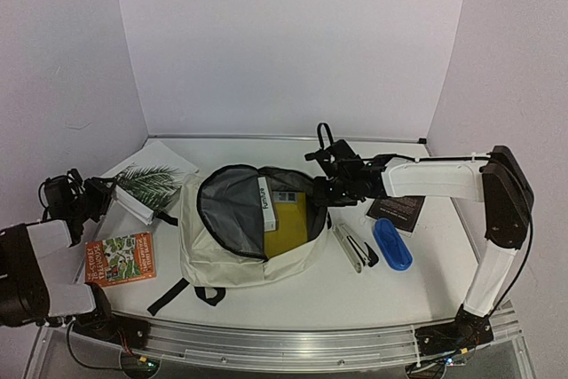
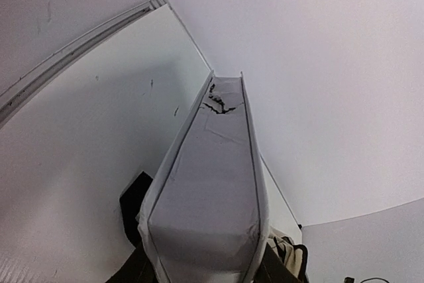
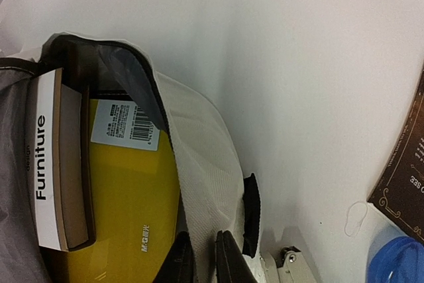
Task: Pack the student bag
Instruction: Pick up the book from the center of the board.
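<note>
Left gripper (image 1: 106, 194) and right gripper (image 3: 204, 258) clamped

The student bag (image 1: 202, 250) is cream, lined grey; folder (image 1: 288, 224) yellow, case (image 1: 391, 244) blue, booklet (image 1: 120, 258) orange.

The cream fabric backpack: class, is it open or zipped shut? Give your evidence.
Open. The cream fabric backpack gapes wide, showing grey lining, a flat yellow folder and a white-spined book inside.

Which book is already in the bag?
The Furniture book, standing inside the bag beside the yellow folder; the palm-leaf book and orange picture book are outside, left.
</note>
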Controlling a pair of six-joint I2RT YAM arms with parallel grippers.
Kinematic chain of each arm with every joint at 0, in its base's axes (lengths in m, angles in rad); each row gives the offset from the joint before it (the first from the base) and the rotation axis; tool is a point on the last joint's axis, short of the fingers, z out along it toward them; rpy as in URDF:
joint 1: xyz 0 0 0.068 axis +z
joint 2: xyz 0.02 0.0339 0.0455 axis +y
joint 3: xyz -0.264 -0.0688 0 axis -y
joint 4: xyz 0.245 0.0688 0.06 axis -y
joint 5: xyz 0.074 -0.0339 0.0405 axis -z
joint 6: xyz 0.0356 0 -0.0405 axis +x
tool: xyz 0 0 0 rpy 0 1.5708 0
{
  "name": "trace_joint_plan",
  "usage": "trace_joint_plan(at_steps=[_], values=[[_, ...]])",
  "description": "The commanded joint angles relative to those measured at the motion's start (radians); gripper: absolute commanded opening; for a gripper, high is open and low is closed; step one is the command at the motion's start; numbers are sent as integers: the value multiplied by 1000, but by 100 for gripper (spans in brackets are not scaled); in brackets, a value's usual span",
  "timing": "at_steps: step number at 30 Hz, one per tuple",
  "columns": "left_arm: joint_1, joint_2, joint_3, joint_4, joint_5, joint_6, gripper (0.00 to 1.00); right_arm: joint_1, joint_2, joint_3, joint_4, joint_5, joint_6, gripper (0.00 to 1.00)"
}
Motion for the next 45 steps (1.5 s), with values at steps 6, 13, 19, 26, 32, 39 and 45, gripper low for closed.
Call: trace_joint_plan(at_steps=[6,13,19,26,32,39,45], values=[[3,-254,190,-295,82,83,31,-5,-32,53,8,36,-30,63],[2,-276,287,-319,240,69,28,-79,-129,65,5,-12,-61,91],[-101,-233,420,-356,334,68,29,-162,-214,89,33,-181,-147,98],[-363,-107,551,-317,393,112,29,-257,-299,139,77,-509,-216,98],[-483,-13,625,-266,504,139,29,-321,-350,170,109,-880,-223,98],[-600,67,660,-166,526,121,30,-316,-315,158,128,-1148,-190,98],[-668,140,691,-76,542,100,30,-296,-285,117,127,-1155,-200,98]])
